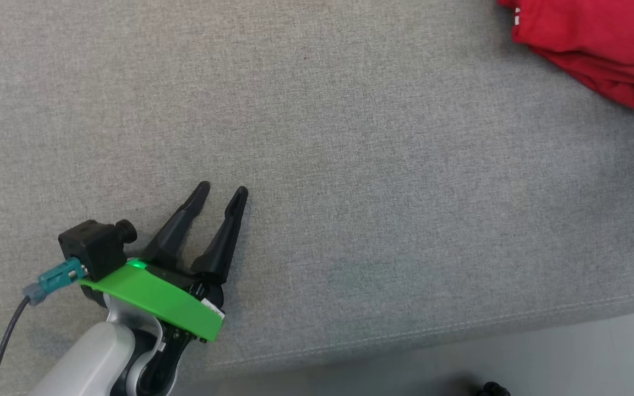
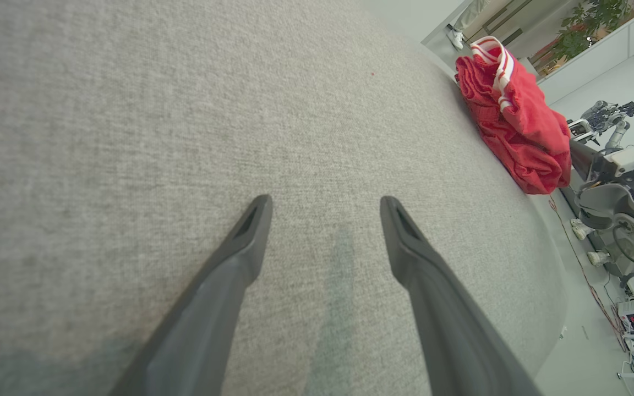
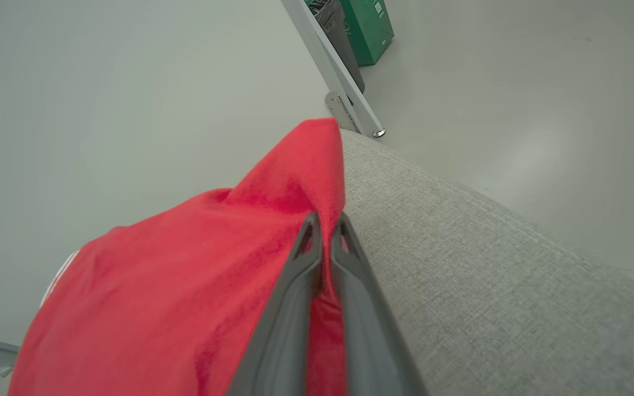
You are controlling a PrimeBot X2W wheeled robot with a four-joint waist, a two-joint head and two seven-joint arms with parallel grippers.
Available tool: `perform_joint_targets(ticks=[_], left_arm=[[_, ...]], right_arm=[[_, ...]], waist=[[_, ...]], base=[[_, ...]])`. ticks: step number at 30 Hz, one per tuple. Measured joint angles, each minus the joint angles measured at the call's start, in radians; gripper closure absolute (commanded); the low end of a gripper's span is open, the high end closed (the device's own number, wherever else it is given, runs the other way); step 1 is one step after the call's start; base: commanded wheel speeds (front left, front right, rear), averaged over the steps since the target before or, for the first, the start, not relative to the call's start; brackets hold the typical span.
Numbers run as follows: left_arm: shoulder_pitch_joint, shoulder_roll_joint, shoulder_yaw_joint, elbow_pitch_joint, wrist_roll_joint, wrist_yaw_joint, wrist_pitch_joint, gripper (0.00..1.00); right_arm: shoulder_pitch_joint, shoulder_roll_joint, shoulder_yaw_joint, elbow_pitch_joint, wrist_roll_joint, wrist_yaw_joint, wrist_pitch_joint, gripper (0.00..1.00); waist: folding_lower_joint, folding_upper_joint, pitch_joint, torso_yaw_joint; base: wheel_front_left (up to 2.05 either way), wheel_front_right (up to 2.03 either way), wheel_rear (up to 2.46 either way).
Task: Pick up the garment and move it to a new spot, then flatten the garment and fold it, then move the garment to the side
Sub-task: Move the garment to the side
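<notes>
Left gripper (image 1: 223, 190) rests low over the grey upholstered surface (image 1: 350, 165), fingers spread and empty, while the red garment (image 1: 597, 49) lies folded at the surface's right edge, one fold clamped in the right gripper (image 3: 326, 220).

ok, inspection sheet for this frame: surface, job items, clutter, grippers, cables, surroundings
Surface: grey woven fabric surface, flat, stitched seam along the near edge.
Job's things: red garment with white stripes, folded at the surface's far right edge.
Clutter: nothing seen.
Grippers: left gripper open over bare fabric, holding nothing; right gripper shut on a fold of the garment.
Cables: black cable from the left wrist's teal connector.
Surroundings: pale floor, green box, potted plant.
</notes>
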State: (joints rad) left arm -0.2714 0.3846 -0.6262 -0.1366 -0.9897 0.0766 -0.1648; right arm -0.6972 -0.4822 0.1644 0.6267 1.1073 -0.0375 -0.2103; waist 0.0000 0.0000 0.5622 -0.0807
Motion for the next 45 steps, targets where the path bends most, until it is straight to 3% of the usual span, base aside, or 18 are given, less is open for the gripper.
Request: perform_joint_targets(ticks=[2,3,4,28,33,38,45], left_arm=[[0.0,0.004,0.001,-0.009,0.0,0.005,0.006,0.0],[0.0,0.005,0.002,-0.014,0.001,0.007,0.006,0.0],[0.0,0.005,0.003,-0.018,0.002,0.007,0.006,0.0],[0.0,-0.022,0.011,0.002,0.009,0.012,-0.008,0.0],[0.0,-0.034,0.016,0.022,0.009,0.012,-0.032,0.0],[0.002,-0.049,0.019,0.065,0.025,0.012,-0.049,0.0],[0.026,-0.049,0.039,0.14,0.078,0.012,-0.067,0.0]], right_arm=[[-0.008,-0.002,-0.002,0.014,-0.011,-0.007,-0.009,0.58],[-0.012,-0.004,-0.002,0.021,-0.017,-0.009,-0.009,0.04],[-0.015,-0.007,-0.002,0.027,-0.024,-0.01,-0.011,0.0],[-0.043,-0.03,0.039,0.16,-0.16,-0.033,-0.036,0.0],[-0.038,-0.088,0.041,0.124,-0.231,-0.022,-0.037,0.0],[-0.023,-0.168,-0.012,0.018,-0.343,-0.032,-0.044,0.0],[0.088,-0.128,-0.017,-0.113,-0.434,-0.044,-0.044,0.0]], waist=[[0.0,0.0,0.006,0.0],[0.0,0.0,0.008,0.001],[0.0,0.0,0.011,0.002],[0.0,0.0,-0.017,0.062],[0.0,0.0,-0.053,0.071],[0.0,0.0,-0.107,0.084],[0.0,0.0001,-0.196,0.105]], base=[[0.0,0.0,0.0],[0.0,0.0,0.0],[0.0,0.0,0.0],[0.0,0.0,0.0],[0.0,0.0,0.0],[0.0,0.0,0.0],[0.0,0.0,0.0]])
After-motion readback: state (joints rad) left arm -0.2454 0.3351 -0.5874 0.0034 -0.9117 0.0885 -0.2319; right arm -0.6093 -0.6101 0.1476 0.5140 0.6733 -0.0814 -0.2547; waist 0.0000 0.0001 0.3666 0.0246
